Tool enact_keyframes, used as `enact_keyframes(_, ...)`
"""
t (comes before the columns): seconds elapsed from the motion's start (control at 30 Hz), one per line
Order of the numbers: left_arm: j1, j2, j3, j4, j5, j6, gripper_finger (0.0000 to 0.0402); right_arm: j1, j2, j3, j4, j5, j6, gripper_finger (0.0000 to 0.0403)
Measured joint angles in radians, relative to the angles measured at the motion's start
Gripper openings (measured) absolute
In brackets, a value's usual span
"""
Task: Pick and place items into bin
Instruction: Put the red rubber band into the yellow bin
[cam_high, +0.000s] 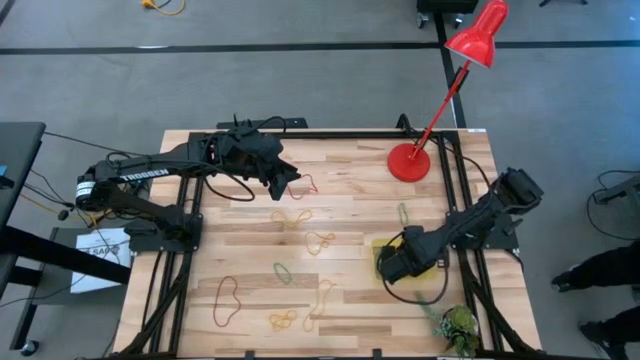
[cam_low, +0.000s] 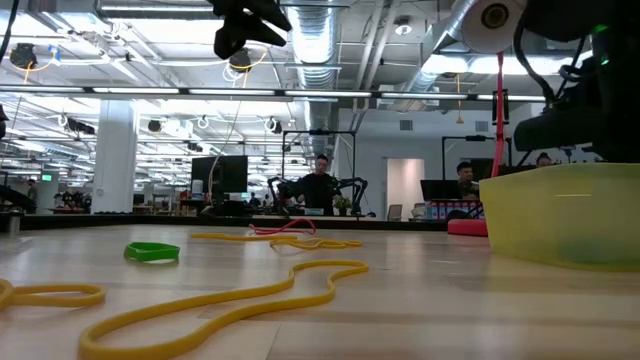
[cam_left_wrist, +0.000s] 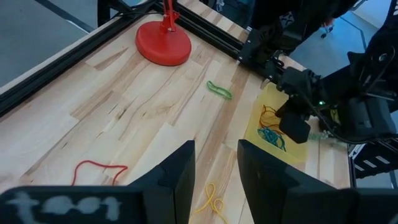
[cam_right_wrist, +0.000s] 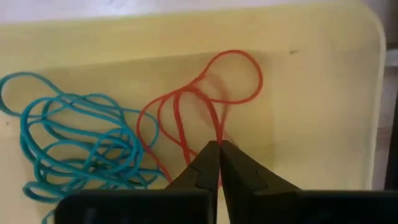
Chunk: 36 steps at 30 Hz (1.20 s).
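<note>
The right gripper is lowered into the yellow bin, its two fingers pressed together with their tips clenched on strands of a red rubber band. The red loop fans out on the bin floor just beyond the fingertips. A tangle of blue rubber bands lies in the bin beside the fingers, touching the red band. The left gripper hangs above the wooden table with fingers released and apart, nothing between them; a yellow band lies on the table just below the gap, another red band off to one side.
</note>
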Motion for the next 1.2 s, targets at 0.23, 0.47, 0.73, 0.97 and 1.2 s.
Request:
enact_keyframes(0.23,0.002,0.000,0.000,0.000,-0.004,-0.002,0.0110,-0.035,0.000,-0.003,0.047,-0.001,-0.070,0.0049)
enact_keyframes(0.47,0.004,0.000,0.000,-0.011,-0.013,-0.007,0.0110,-0.046,-0.004,-0.003,0.078,-0.002,-0.067,0.0089)
enact_keyframes(0.73,0.027,0.000,0.000,-0.053,-0.022,-0.012,0.0110,-0.046,-0.008,0.042,0.028,-0.015,-0.074,0.0119)
enact_keyframes(0.97,0.135,0.004,0.000,-0.110,-0.025,-0.003,0.0110,-0.046,-0.008,0.216,-0.228,-0.014,-0.119,0.0135)
enact_keyframes(1.2,0.272,0.156,0.000,-0.114,0.072,0.169,0.0110,-0.059,-0.008,0.385,-0.454,0.078,-0.130,0.0138)
